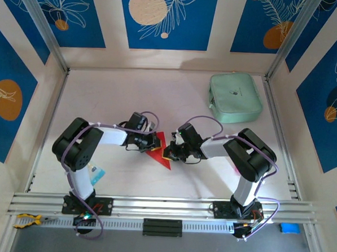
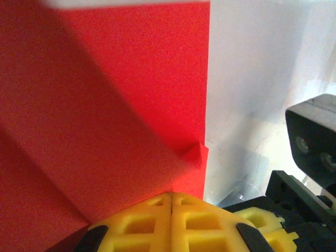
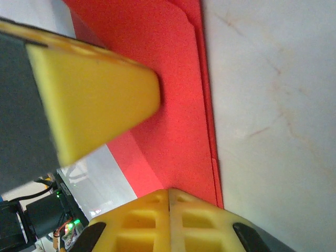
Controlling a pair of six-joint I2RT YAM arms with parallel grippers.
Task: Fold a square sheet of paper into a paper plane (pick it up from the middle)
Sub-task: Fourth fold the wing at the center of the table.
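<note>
Paper (image 1: 162, 159), red and part-folded, has a flap lifted in the left pincer's tips and its edge pinned by the right's. Both clenched, the left pincer (image 1: 155, 142) and right pincer (image 1: 167, 154) nearly meet over it. Best pressed slowly along the crease, one tip pinning, layers kept aligned.

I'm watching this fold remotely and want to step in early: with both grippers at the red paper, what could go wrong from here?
1. The left gripper and right gripper, both shut, sit very close together over the red paper; they could collide.
2. The folded layers along the paper's edge look slightly offset in the right wrist view, so pressing may set a crooked crease.
</note>
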